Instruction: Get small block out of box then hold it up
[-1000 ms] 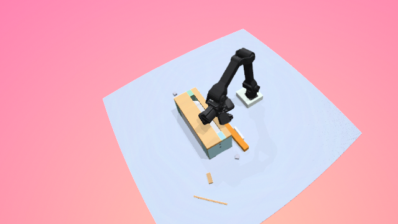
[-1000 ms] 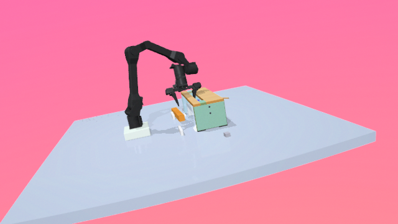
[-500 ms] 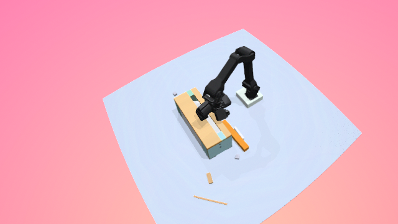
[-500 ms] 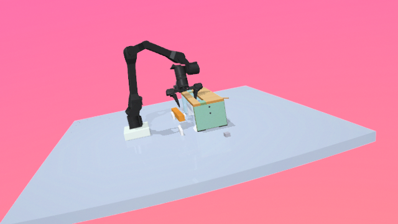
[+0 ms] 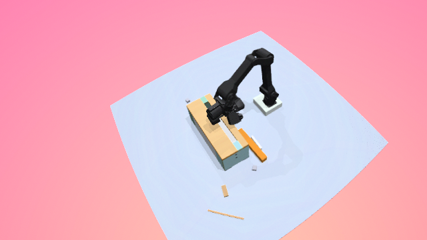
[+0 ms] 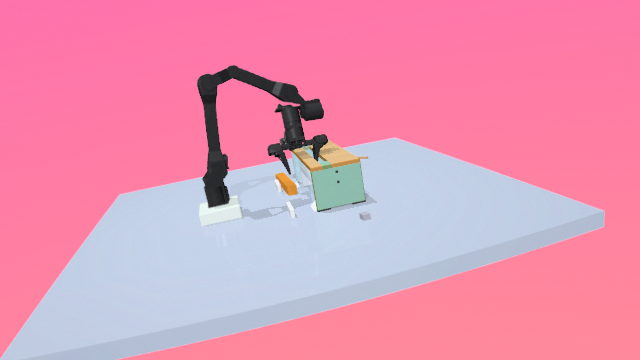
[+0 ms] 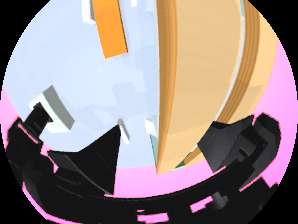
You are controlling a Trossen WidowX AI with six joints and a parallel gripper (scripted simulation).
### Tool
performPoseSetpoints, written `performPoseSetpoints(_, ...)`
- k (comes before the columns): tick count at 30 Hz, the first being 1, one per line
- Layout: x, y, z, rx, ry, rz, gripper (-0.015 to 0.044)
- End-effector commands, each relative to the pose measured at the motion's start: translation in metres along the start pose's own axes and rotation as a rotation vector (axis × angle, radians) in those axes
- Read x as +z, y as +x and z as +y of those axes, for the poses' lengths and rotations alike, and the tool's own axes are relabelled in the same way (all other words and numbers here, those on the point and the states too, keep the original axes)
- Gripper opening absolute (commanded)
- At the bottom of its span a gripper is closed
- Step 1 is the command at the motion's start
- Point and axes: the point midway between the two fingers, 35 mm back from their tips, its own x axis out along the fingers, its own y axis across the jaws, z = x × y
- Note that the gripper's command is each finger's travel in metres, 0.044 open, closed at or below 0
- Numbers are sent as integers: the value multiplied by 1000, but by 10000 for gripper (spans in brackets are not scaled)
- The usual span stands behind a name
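The box stands upright, with a wooden top, pale green ends and a long slot along the top. My gripper is open with nothing between its fingers. It points down over the front strip of the box top, one finger on the front side of the box and the other at the slot. The top camera sees the arm from above, hiding the fingertips and part of the slot. I cannot make out the small block on the shelf in any view.
An orange bar lies in front of the box, with white pieces near it. Small grey cubes lie off the box's ends. A wooden plank and a thin stick lie farther off.
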Motion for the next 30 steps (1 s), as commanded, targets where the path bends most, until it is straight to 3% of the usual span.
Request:
performPoseSetpoints(1, -5, 2, 1, -3, 11, 7, 400)
performPoseSetpoints(30, -8, 3, 2, -3, 11, 7, 400)
